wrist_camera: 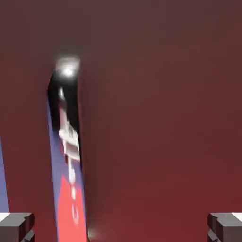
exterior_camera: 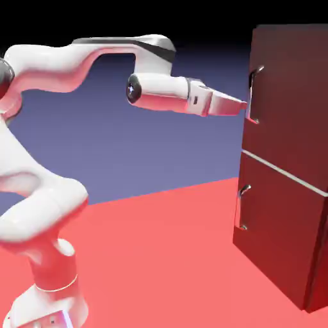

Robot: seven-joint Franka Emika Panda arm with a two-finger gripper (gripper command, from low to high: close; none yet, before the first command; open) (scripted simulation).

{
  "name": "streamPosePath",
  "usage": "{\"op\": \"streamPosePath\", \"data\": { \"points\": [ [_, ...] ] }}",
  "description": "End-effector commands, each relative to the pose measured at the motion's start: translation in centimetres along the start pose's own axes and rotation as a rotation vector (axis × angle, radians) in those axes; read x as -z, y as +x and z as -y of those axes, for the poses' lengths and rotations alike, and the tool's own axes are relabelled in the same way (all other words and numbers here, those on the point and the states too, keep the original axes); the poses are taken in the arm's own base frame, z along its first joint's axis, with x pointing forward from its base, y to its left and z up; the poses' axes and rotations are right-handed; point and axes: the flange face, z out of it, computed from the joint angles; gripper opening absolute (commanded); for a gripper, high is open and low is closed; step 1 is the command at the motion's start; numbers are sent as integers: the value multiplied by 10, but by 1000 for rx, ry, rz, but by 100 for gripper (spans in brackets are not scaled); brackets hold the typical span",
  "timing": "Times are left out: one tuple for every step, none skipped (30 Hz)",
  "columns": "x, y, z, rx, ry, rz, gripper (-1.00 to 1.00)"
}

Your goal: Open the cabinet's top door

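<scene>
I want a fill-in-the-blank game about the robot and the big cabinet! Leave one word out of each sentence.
1. The cabinet has ____ doors, one above the other.
2. The gripper is up by the handle of the ____ door.
3. In the hand view, the gripper's two finger tips stand wide apart, so it is ____.
4. The floor is coloured ____.

Missing words: two; top; open; red.

Between the fingertips [wrist_camera: 17, 228] of the pincer [wrist_camera: 121, 228], the mirror-like bar handle [wrist_camera: 68, 156] stands in the way, nearer one tip; beside it, only flat door [wrist_camera: 151, 118] lies ahead.
</scene>
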Motion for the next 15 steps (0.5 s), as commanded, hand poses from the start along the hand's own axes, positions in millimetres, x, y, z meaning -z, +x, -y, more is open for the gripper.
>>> {"op": "streamPosePath", "data": {
  "points": [
    [-3, -3, 2, 2, 9, -10, 0],
    [-5, -6, 3, 4, 19, -21, 0],
    [-8, -9, 5, 6, 27, -31, 0],
    [-11, -12, 7, 8, 36, -41, 0],
    [-14, -15, 8, 10, 45, -52, 0],
    [-17, -19, 10, 12, 53, -63, 0],
    [-21, -22, 11, 14, 61, -73, 0],
    [-24, -26, 12, 16, 68, -84, 0],
    [-28, -29, 14, 17, 75, -95, 0],
    [-30, -32, 14, 19, 80, -103, 0],
    [-30, -32, 14, 19, 80, -103, 0],
    [-40, -31, 16, 21, 79, -103, 0],
    [-48, -31, 17, 22, 79, -103, 0],
    [-58, -30, 17, 22, 79, -103, 0],
    [-67, -29, 18, 21, 79, -103, 0]
  ]
}}
